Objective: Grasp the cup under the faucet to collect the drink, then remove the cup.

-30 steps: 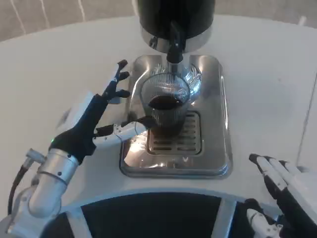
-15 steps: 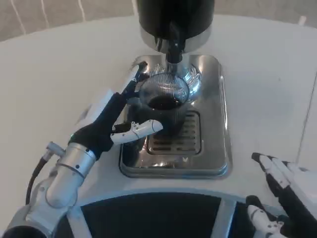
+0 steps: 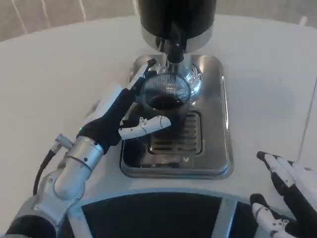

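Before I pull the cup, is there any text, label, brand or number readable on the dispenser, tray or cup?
None readable.
Black drink dispenser: no label visible.
Shiny steel drip tray: one small mark near its front edge, too small to read.
Ribbed clear glass cup with dark drink: no print visible.

Surface (image 3: 59,64): white, rounded front edge, ran across the head view | On it: steel drip tray (image 3: 224,148), shiny, slotted grate (image 3: 185,141) in its middle, set near centre | Behind tray: black dispenser body (image 3: 190,15) with chrome band, at the far edge of view
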`<state>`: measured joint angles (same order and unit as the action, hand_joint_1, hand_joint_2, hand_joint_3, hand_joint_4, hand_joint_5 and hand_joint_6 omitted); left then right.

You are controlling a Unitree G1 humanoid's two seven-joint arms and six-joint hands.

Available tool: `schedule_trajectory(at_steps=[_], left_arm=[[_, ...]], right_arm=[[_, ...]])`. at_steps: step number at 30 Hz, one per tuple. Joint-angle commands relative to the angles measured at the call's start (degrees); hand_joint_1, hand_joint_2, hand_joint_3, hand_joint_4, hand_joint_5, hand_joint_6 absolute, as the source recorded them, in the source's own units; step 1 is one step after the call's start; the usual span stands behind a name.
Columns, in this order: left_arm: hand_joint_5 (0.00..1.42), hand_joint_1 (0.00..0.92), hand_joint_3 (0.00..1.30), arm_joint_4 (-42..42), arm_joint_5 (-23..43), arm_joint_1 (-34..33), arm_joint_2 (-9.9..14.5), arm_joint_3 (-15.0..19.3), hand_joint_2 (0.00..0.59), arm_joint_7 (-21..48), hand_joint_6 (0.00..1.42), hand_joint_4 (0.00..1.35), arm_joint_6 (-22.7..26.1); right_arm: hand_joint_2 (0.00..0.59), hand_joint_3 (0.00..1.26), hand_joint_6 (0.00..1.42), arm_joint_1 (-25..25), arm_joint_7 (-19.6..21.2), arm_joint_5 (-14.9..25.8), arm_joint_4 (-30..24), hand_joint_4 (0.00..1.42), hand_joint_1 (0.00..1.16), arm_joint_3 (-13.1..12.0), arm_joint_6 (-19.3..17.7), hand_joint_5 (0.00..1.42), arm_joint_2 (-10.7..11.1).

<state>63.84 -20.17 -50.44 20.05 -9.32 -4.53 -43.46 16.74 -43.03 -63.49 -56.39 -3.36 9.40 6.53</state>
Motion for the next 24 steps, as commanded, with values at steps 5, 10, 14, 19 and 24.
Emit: schedule_trajectory(at_steps=[5, 10, 14, 19, 24], left_arm=[[0.3, 0.302, 0.0, 2.3, -1.1, -1.5, -0.7, -1.0, 0.068, -0.1, 0.38, 0.0, -0.7], [0.34, 0.302, 0.0, 2.6, -1.9, -2.2, -0.6, -1.7, 0.069, -1.0, 0.5, 0.0, -0.2], [0.4, 0.316, 0.0, 2.8, -2.6, -2.5, -0.4, -2.4, 0.07, -1.8, 0.62, 0.0, 0.4], [0.42, 0.339, 0.0, 2.8, -4.2, -2.7, -0.1, -3.4, 0.07, -3.6, 0.69, 0.0, 0.6], [0.43, 0.355, 0.0, 2.6, -5.7, -2.8, 0.2, -4.7, 0.07, -5.6, 0.7, 0.0, 1.2]], right_arm=[[0.531, 0.0, 0.0, 0.8, -0.5, -0.5, -1.6, 0.0, 0.01, 0.6, 1.1, 0.0, 0.0], [0.531, 0.0, 0.0, 0.9, -0.4, -1.2, -1.5, 0.0, 0.01, 1.1, 1.4, 0.0, -0.1], [0.53, 0.0, 0.0, 1.0, -0.4, -1.5, -1.6, 0.0, 0.01, 1.3, 1.7, 0.0, -0.3], [0.514, 0.0, 0.0, 1.1, -0.2, -1.7, -1.5, 0.0, 0.02, 1.5, 2.0, 0.0, -0.3], [0.512, 0.0, 0.0, 0.6, -0.4, -1.8, -1.7, 0.0, 0.02, 1.4, 2.4, 0.0, -0.3]])
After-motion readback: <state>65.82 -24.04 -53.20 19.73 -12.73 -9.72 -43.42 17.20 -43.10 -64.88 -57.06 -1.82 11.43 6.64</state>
